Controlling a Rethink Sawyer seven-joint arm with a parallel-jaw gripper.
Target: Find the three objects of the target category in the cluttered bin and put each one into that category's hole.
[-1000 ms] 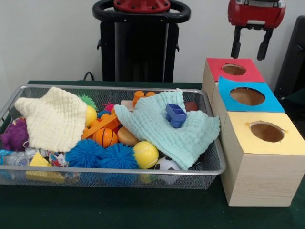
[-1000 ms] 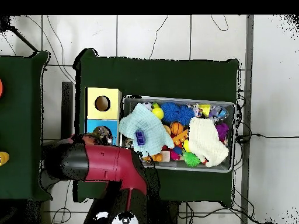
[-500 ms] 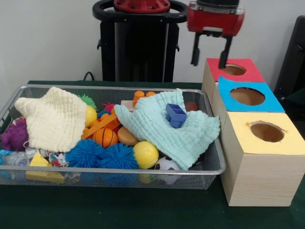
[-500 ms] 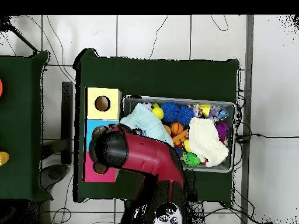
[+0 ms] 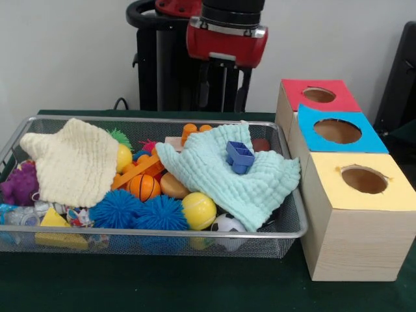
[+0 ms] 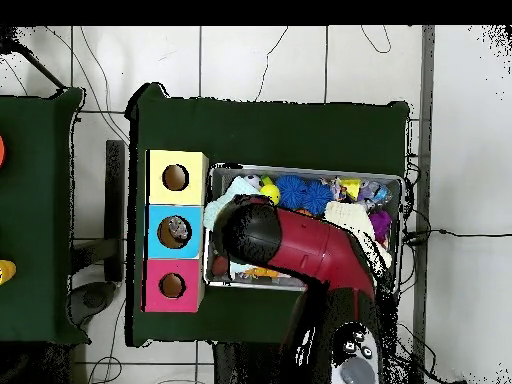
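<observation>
My gripper (image 5: 224, 96) hangs open and empty above the far rim of the wire bin (image 5: 162, 231), left of the boxes. In the bin, a small blue block (image 5: 239, 156) lies on a mint cloth (image 5: 221, 179). A cream cloth (image 5: 71, 162) covers the left part. Around them sit an orange basketball (image 5: 144, 187), a yellow ball (image 5: 198, 210), two blue spiky balls (image 5: 117, 208) and a soccer ball (image 5: 227, 224). Beside the bin stand the red hole box (image 5: 318, 95), blue hole box (image 5: 338, 131) and yellow hole box (image 5: 364, 180). In the overhead view the arm (image 6: 290, 245) hides the gripper and much of the bin.
A purple spiky toy (image 5: 19, 185) and a yellow triangle block (image 5: 55, 221) lie at the bin's left end. An orange piece (image 5: 195, 130) sits at the far side. The cloths hide more toys. Overhead, the three holes line up left of the bin (image 6: 395, 180).
The gripper has swung from over the red box leftwards to above the bin's far rim, staying open and empty. Nothing in the bin has moved.
</observation>
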